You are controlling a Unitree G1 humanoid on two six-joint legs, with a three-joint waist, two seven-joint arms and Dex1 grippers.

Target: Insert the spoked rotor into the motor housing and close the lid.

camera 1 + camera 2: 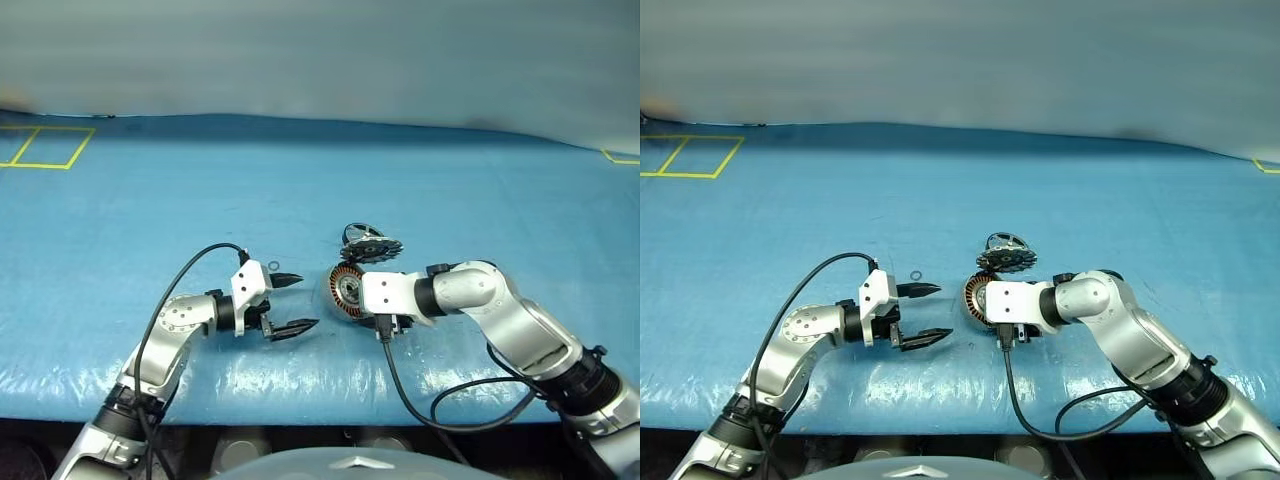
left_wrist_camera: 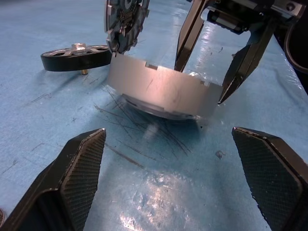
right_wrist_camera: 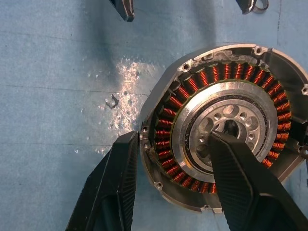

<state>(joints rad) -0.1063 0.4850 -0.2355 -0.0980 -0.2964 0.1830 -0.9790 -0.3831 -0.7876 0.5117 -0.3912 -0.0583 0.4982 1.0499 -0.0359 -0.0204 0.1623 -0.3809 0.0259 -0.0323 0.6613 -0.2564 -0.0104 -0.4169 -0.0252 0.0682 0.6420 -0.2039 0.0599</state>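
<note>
The motor housing (image 3: pixel 192 86) is a silver puck with copper windings, tipped up on its edge on the blue table. My right gripper (image 3: pixel 175 137) is shut on its wall, with one finger outside the rim and the other in the dark centre. The slotted silver lid (image 1: pixel 378 248) leans on edge just behind the housing. Behind the lid, the black spoked rotor (image 2: pixel 72 55) lies flat. My left gripper (image 1: pixel 295 303) hovers open a short way left of the housing (image 1: pixel 345 288), pointing at it, with nothing between its fingers.
A small metal ring (image 1: pixel 274 266) lies on the blue table cover (image 1: pixel 150 210) by the left gripper's far finger. Yellow tape squares (image 1: pixel 45 147) mark the far left. The table's front edge (image 1: pixel 300 408) runs close under both arms.
</note>
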